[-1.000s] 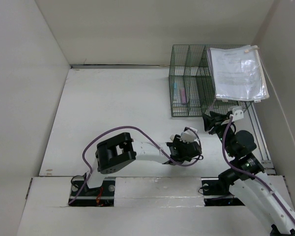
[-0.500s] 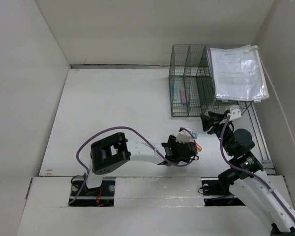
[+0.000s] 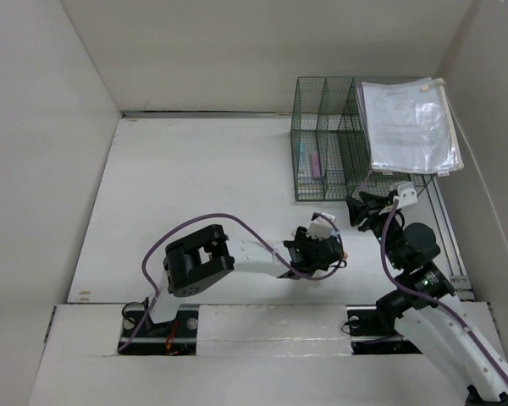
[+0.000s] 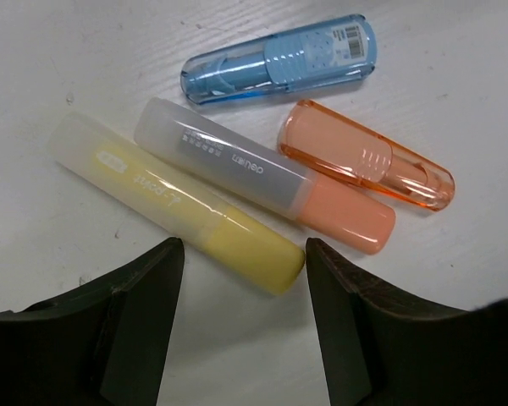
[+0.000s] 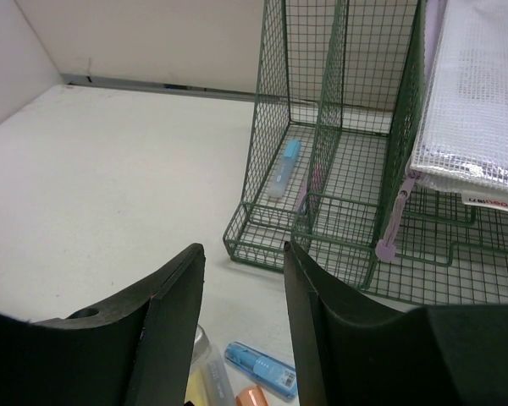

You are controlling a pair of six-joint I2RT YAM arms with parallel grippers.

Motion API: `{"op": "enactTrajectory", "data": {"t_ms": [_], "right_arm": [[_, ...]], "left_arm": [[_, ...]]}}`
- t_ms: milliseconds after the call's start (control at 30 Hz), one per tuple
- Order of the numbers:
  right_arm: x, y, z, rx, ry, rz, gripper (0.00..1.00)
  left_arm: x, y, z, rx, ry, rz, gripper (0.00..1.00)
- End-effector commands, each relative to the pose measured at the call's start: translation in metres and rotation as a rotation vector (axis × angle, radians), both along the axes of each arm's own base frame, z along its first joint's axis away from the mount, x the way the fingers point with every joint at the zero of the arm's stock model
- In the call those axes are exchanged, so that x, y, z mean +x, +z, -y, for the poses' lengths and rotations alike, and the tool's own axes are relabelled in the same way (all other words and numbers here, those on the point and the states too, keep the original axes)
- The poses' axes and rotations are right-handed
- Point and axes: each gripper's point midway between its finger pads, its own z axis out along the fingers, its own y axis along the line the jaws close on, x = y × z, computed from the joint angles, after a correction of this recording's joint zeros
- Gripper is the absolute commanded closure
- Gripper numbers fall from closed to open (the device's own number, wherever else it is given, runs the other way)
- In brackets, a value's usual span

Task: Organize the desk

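Observation:
The desk (image 3: 195, 186) is a white tabletop. In the left wrist view four items lie side by side on it: a yellow highlighter (image 4: 178, 203), a peach highlighter (image 4: 262, 178), a clear blue marker (image 4: 279, 59) and a clear orange marker (image 4: 364, 165). My left gripper (image 4: 244, 254) is open and empty, hovering over the yellow highlighter's end; it sits mid-desk in the top view (image 3: 317, 252). My right gripper (image 5: 244, 262) is open and empty, just right of the left one (image 3: 360, 210), facing the rack. The blue marker (image 5: 262, 368) shows below it.
A dark green wire-mesh rack (image 3: 322, 139) stands at the back right, with a blue highlighter (image 5: 284, 165) and a pink one (image 3: 315, 165) on its floor. A clear mesh document pouch (image 3: 411, 127) leans in its right section. White walls bound the desk.
My left wrist dipped left and down half a second ago, uncovering the markers in the top view, then came back over them. The right arm has hardly moved.

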Motion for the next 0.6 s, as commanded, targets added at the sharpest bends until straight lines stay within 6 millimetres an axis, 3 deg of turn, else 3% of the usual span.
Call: {"op": "enactTrajectory", "data": {"t_ms": [0, 200, 300, 367, 433, 567], "right_arm": [[0.000, 0.022, 0.000, 0.033, 0.004, 0.067, 0.52], [0.001, 0.021, -0.001, 0.034, 0.006, 0.062, 0.52], [0.001, 0.021, -0.001, 0.033, 0.006, 0.063, 0.52], [0.001, 0.021, -0.002, 0.034, 0.010, 0.062, 0.52], [0.001, 0.021, -0.003, 0.035, 0.013, 0.065, 0.52], [0.002, 0.021, -0.003, 0.033, 0.015, 0.063, 0.52]], "left_arm": [[0.010, 0.006, -0.002, 0.020, 0.026, 0.046, 0.45], [0.012, -0.003, -0.019, 0.055, 0.057, 0.043, 0.56], [0.006, -0.013, -0.035, 0.080, 0.069, 0.021, 0.64], [0.003, -0.018, -0.049, 0.099, 0.082, 0.015, 0.65], [0.001, -0.019, -0.057, 0.110, 0.086, 0.012, 0.60], [0.002, -0.015, -0.055, 0.111, 0.087, 0.019, 0.38]]}}
